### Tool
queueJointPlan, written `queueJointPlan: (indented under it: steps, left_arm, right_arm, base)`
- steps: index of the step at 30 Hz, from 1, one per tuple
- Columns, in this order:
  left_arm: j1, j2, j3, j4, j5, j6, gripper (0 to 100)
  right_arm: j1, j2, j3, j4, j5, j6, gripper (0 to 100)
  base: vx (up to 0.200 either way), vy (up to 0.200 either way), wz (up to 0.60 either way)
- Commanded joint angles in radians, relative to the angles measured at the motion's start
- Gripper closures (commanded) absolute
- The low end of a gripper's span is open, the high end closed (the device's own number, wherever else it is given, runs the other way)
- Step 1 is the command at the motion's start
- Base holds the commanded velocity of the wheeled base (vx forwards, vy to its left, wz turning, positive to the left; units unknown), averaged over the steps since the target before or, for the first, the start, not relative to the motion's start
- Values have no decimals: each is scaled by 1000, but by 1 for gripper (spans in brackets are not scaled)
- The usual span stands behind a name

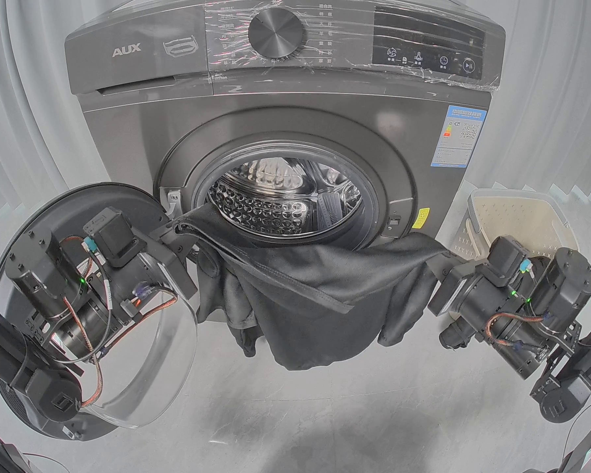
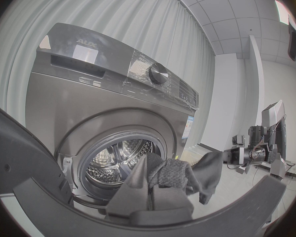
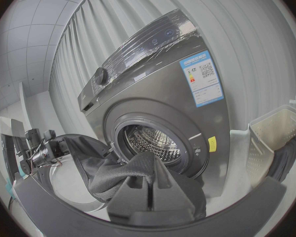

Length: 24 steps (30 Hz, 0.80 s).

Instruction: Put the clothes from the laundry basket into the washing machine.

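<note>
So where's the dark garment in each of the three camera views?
Head view: dark garment stretched between left gripper and right gripper, before the drum.
Left wrist view: bunched in the left gripper, before the drum.
Right wrist view: pinched in the right gripper, before the drum.
Shared landmark: the round dial.

Bright, even light fills the scene, and a ceiling lamp (image 2: 282, 12) glows white overhead. Glare streaks the plastic film (image 1: 348, 41) on top of the washing machine (image 1: 144, 133), upper centre, and its drum (image 1: 269, 195) glints. Fisheye bending curves the curtain (image 1: 558, 100) at the edges, and the wrist views darken in their corners.
</note>
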Motion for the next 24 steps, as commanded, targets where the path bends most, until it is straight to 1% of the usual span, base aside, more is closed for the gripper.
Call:
queueJointPlan:
  steps: [1, 4, 5, 6, 9, 13, 16, 22, 24]
  left_arm:
    - [-31, 9, -23, 0, 15, -3, 100]
    - [-36, 24, -40, 0, 18, -5, 100]
    - [-36, 32, -52, 0, 19, -5, 100]
    - [-36, 35, -58, 0, 19, -5, 100]
    - [-37, 54, -104, 4, 24, -5, 100]
    - [-37, 69, -130, 4, 44, -3, 100]
    - [-39, 80, -136, 2, 44, -3, 100]
    - [-57, 103, -155, 2, 48, -2, 100]
    - [-57, 110, -164, 2, 50, -2, 100]
  right_arm:
    - [46, 9, 20, -1, 0, -5, 100]
    - [55, 27, 27, 1, -3, -13, 100]
    - [55, 47, 34, -1, -5, -13, 0]
    - [55, 56, 39, -1, -5, -13, 0]
    - [63, 118, 111, -1, -6, -13, 0]
    - [84, 193, 178, -1, -6, -13, 0]
    - [95, 234, 191, -1, -6, -13, 0]
    - [107, 280, 177, -2, -6, -13, 0]
    - [113, 294, 198, -1, -3, -11, 0]
  base:
    - [0, 0, 0]
    - [0, 0, 0]
    - [0, 0, 0]
    - [0, 0, 0]
    - [0, 0, 0]
    - [0, 0, 0]
    - [0, 0, 0]
    - [0, 0, 0]
    - [0, 0, 0]
